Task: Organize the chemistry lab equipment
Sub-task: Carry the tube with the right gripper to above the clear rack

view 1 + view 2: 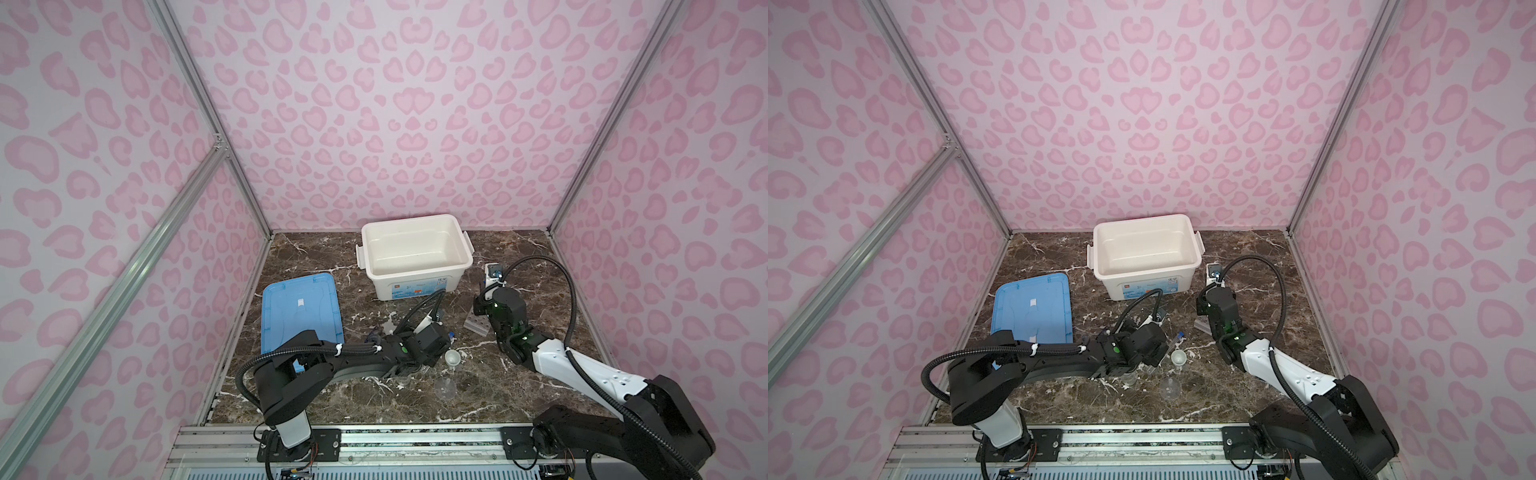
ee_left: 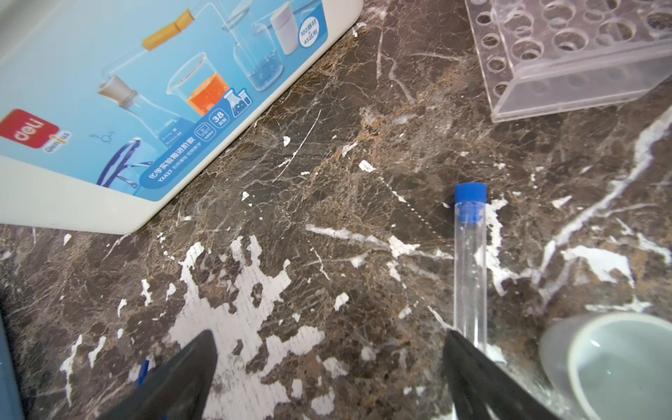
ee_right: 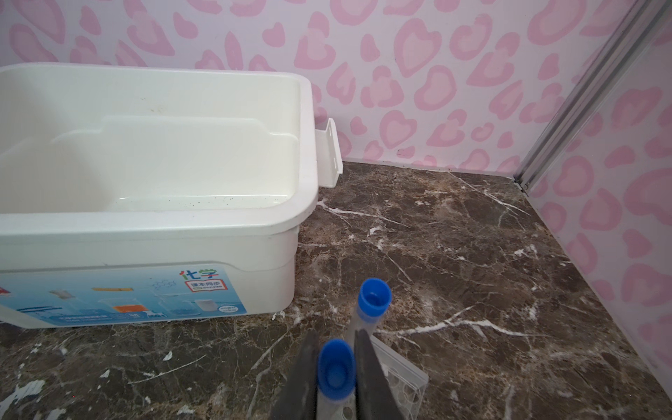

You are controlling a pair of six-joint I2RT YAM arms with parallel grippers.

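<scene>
Your right gripper (image 3: 336, 340) is clenched on a tube (image 3: 336, 371), a finger (image 3: 302, 378) on each side just under its blue cap. The tube points down at the rack (image 3: 400, 378), whose holed top shows right below the fingers. You cannot tell whether its foot sits in a hole. A second tube (image 3: 372, 302) stands tilted just beyond it, its lower part hidden behind a finger. In both top views the wrist hides this grip. There the rack (image 1: 478, 326) lies under that arm, near the front right corner of the bin (image 1: 415, 286).

Your left gripper (image 2: 327, 336) is released, its jaws spread wide and low over the table (image 2: 327, 182), grasping nothing. A loose tube (image 2: 471, 262) lies flat on the marble with its cap pointing away from the gripper. Its other end is just beside one finger, and contact cannot be told. A white bowl (image 2: 611, 367) stands upright just beside that same finger. In a top view the bowl (image 1: 1178, 357) sits between the two arms, with a clear flask (image 1: 1170, 386) near it toward the front edge. The lid (image 1: 299, 311) lies flat to the left of the bin, apart from the glassware.
</scene>
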